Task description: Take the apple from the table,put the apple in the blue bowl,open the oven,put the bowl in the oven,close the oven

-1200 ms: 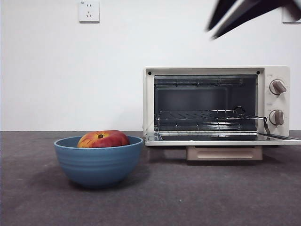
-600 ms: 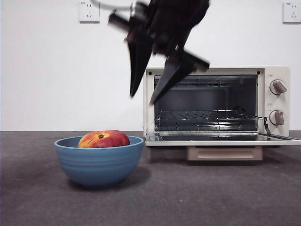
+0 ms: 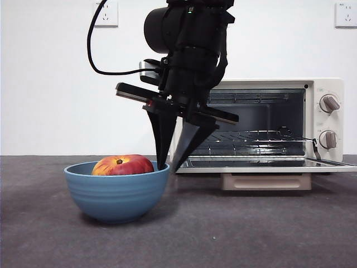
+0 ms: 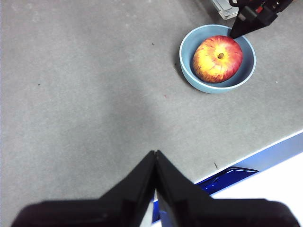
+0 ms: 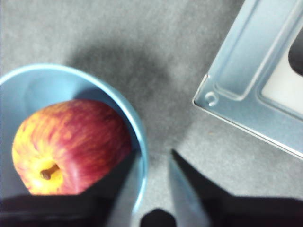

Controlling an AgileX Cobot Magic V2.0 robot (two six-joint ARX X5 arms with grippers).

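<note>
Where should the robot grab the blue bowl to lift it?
Probably the bowl rim beside the oven, coming from above: the thin wall fits between open jaws, and the apple leaves room there. The right gripper already straddles it.

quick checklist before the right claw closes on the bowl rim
1. Apple lies inside the blue bowl: ok.
2. Right claw straddles the bowl's rim on the oven side, one jaw inside, one outside: ok.
3. Right claw open enough for the rim: ok.
4. Inner jaw clear of the apple: cannot tell; it looks very close in the right wrist view.
5. Oven door down, rack visible: ok.
6. Left claw shut, away from the bowl over the table: ok.
</note>
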